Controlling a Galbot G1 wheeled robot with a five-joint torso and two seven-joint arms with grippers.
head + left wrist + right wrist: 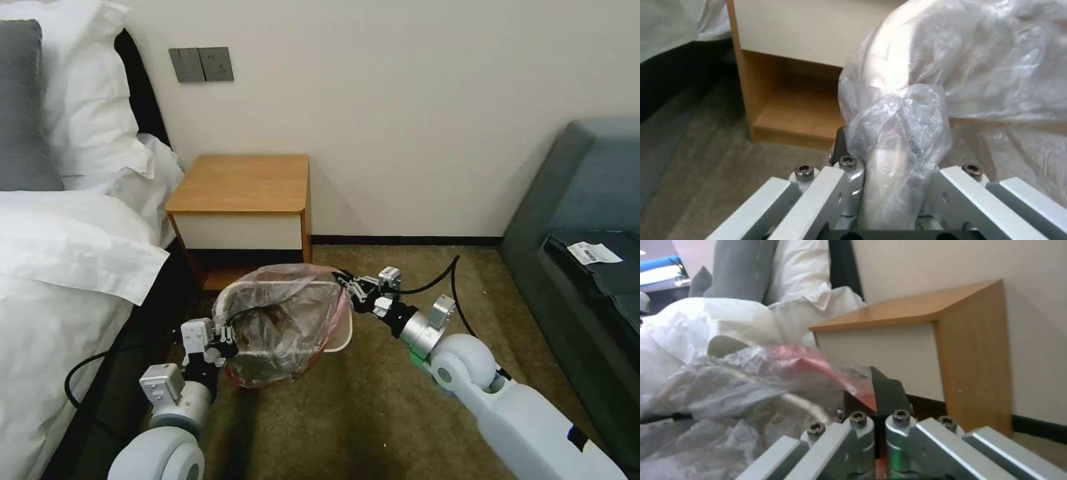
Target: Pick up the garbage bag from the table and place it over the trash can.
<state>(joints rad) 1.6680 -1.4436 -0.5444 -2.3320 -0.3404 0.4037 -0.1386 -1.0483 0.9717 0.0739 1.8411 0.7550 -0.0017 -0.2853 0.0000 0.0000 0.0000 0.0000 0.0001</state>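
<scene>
The small wooden nightstand with an orange-brown surface (243, 181) stands by the wall. In front sits the cream plastic trash can (341, 333). The thin crinkly see-through garbage bag (283, 327) is stretched over it. The left gripper (223, 343) and right gripper (348, 288) have their jaws pinched on the bag's edges.

The bag (283, 327) I hold is thin crinkled plastic, translucent and faintly glossy, with a red-pink rim. Under it the bin (340, 337) is smooth cream plastic. The table (243, 183) has a matt orange-brown wood top and sides and a smooth white drawer front. My left gripper (889, 200) and right gripper (878, 406) show brushed silvery metal links with dark screws; my arm shells are glossy white plastic. The carpet (373, 413) is rough olive-brown pile. The bedding (60, 267) is soft white cloth.
</scene>
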